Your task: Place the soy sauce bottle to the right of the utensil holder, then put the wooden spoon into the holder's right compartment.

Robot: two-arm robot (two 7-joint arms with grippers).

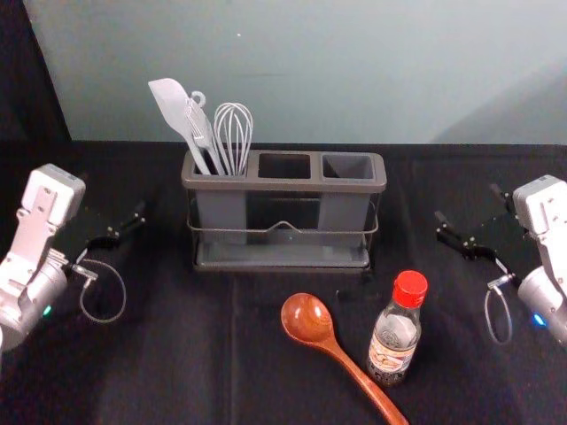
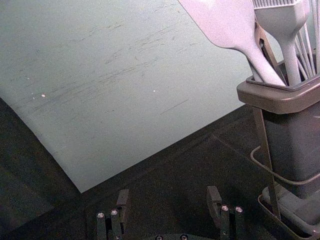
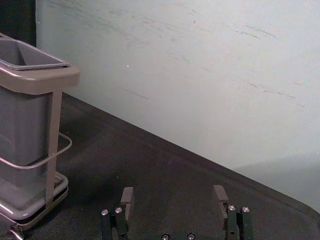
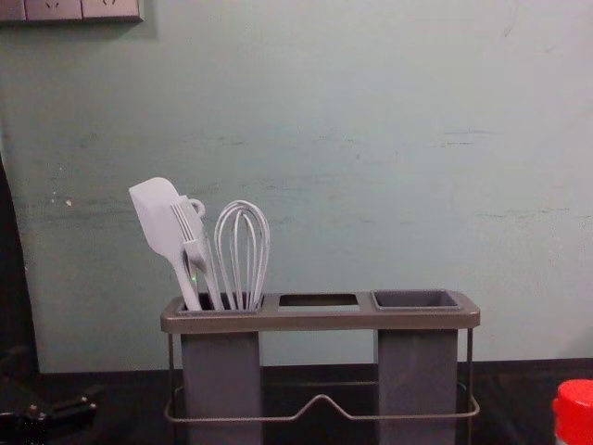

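Soy sauce bottle, red-capped and upright on the tabletop, in front of the utensil holder's right end, beside the wooden spoon. My right hand is released, fingers apart, out to the bottle's right and farther from the robot's body; I judge it the nearer, needing to come inward and back to meet that vertical axis. My left hand, also spread empty, is parked beyond the holder's left side.
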